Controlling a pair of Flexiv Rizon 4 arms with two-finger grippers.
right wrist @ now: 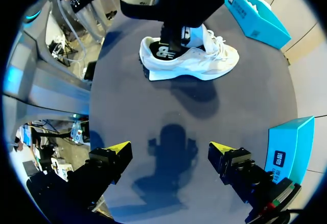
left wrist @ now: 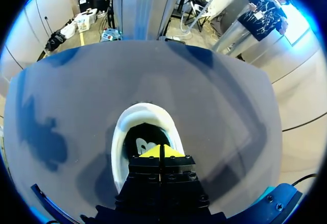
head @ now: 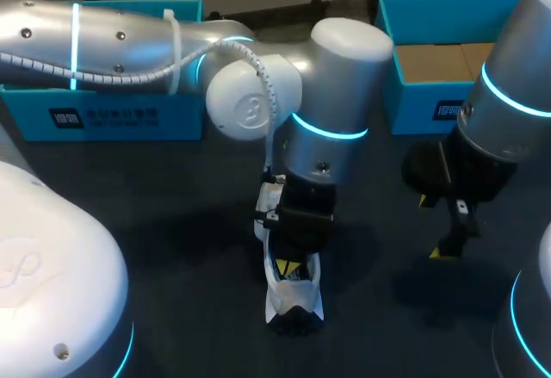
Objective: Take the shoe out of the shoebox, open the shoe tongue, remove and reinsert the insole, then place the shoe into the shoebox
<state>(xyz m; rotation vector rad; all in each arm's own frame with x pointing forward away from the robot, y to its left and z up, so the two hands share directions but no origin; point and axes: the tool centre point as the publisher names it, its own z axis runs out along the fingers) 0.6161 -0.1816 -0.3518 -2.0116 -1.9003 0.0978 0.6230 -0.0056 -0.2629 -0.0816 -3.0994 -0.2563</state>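
Shoe [head: 295, 299] half hidden under left pincer [left wrist: 161, 151]

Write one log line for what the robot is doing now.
left gripper: shut, tips in shoe opening | right gripper: open, empty | shoe: on table

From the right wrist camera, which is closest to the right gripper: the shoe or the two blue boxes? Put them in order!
1. The near blue box, just beside the right gripper.
2. The shoe, straight ahead.
3. The far blue box, beyond the shoe.
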